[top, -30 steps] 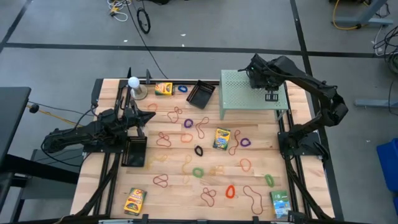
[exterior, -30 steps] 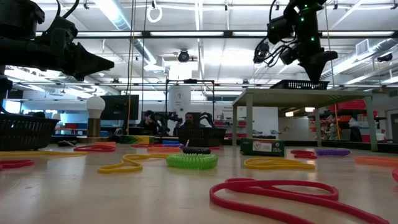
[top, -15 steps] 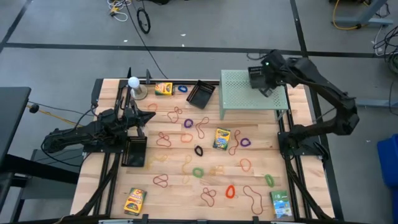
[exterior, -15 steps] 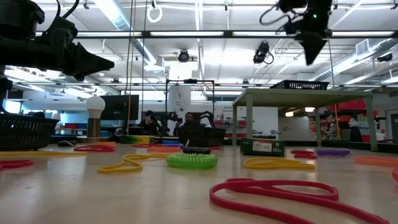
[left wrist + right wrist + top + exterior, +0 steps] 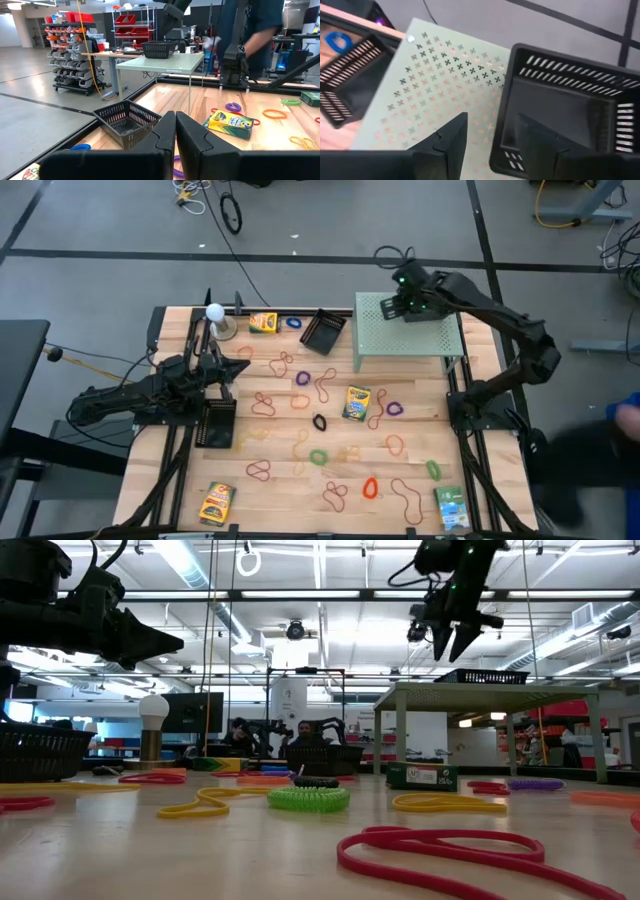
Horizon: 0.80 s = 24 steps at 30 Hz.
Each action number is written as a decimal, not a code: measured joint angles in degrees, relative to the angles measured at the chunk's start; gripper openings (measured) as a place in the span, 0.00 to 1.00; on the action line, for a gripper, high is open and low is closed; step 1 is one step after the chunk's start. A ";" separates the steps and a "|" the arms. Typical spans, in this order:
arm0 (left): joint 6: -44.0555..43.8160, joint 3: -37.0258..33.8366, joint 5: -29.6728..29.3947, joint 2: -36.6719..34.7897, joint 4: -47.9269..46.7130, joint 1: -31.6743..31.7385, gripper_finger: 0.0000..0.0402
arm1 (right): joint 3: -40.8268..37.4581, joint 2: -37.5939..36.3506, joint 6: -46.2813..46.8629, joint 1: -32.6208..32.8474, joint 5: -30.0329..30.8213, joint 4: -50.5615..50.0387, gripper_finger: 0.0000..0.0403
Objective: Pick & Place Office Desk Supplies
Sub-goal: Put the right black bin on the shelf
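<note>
Task looks barely begun. All supplies you can see lie loose on the desk; none is held.

Right end effector: fingers spread, nothing between them. It hangs over the green perforated shelf at the desk's far right, just beside the black basket standing on that shelf. No supply shows in that basket.

Left end effector: fingers pressed together, gripping nothing, waiting above the desk's left side.

Counts:
- Crayon boxes: 3 yellow-green. One mid-desk, one far edge near the white ball, one near-left corner. There's also 1 green box at the near-right corner, and I can't read its label.
- Rubber bands: approx 20, spread across the middle. The thin loops overlap, so treat that as a rough no.
- Baskets: 3 total. One on the shelf, plus two on the desk.

Left to do: every band and every box.
</note>
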 joint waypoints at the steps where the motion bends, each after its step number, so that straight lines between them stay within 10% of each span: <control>1: -0.01 -0.01 0.01 0.00 0.01 -0.01 0.05 | 0.00 0.68 0.45 0.17 0.68 0.00 0.43; 12: 0.00 -0.02 0.00 0.01 0.02 0.00 0.05 | 0.00 5.13 2.97 -1.15 3.70 -0.08 0.41; 24: 0.00 -0.01 0.01 0.00 0.02 -0.01 0.05 | 0.00 5.38 4.37 -1.64 4.71 0.27 0.12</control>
